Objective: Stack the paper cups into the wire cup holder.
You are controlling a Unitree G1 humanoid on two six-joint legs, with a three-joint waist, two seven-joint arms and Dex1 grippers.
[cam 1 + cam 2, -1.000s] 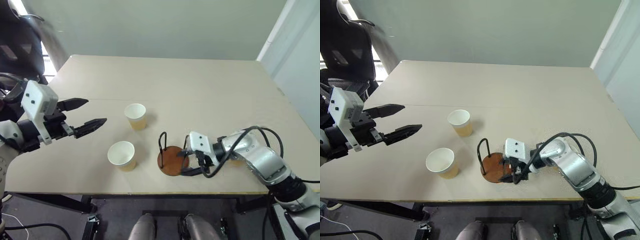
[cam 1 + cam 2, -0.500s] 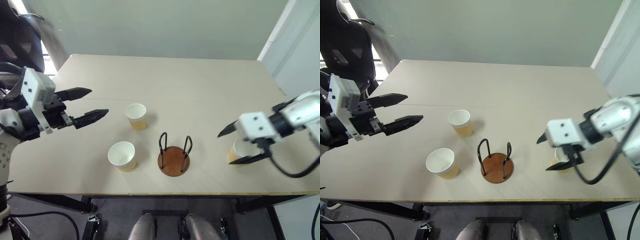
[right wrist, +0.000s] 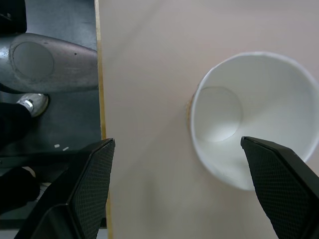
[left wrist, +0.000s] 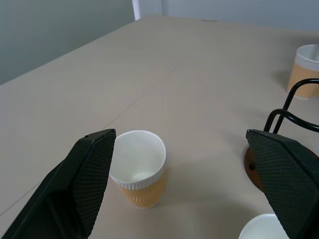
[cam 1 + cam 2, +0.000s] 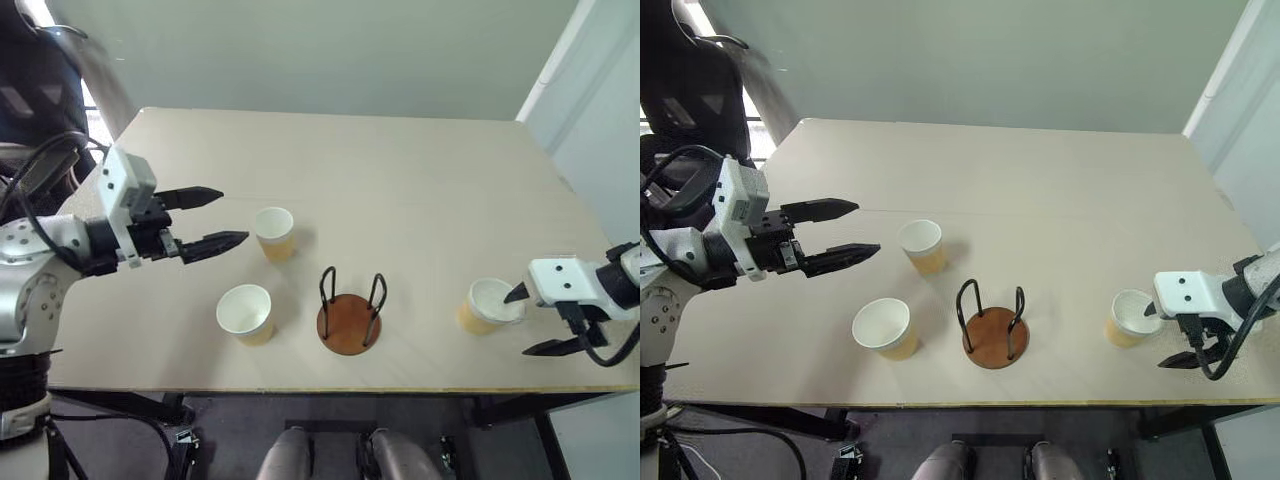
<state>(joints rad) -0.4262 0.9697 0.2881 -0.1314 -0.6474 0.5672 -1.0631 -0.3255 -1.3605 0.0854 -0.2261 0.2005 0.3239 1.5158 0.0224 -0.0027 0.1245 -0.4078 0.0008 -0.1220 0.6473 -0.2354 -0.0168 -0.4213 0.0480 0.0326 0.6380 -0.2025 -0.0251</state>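
Three tan paper cups stand upright on the table (image 5: 400, 170). One cup (image 5: 273, 233) is left of centre, one (image 5: 245, 313) sits nearer the front, and the third (image 5: 487, 305) stands at the right. Between them is the wire cup holder (image 5: 349, 318), a brown disc with two black loops and nothing in it. My left gripper (image 5: 232, 216) is open, level, and just left of the centre-left cup (image 4: 140, 174). My right gripper (image 5: 520, 324) is open and points down, just right of the right cup (image 3: 249, 119), near the front edge.
The table's front edge (image 3: 98, 124) runs close beside the right cup. A black chair (image 5: 40, 70) stands beyond the back left corner. A pale wall (image 5: 600, 110) rises right of the table.
My right gripper left the holder, swung right past the right cup and now hangs open beside it. My left gripper moved right, closer to the centre-left cup.
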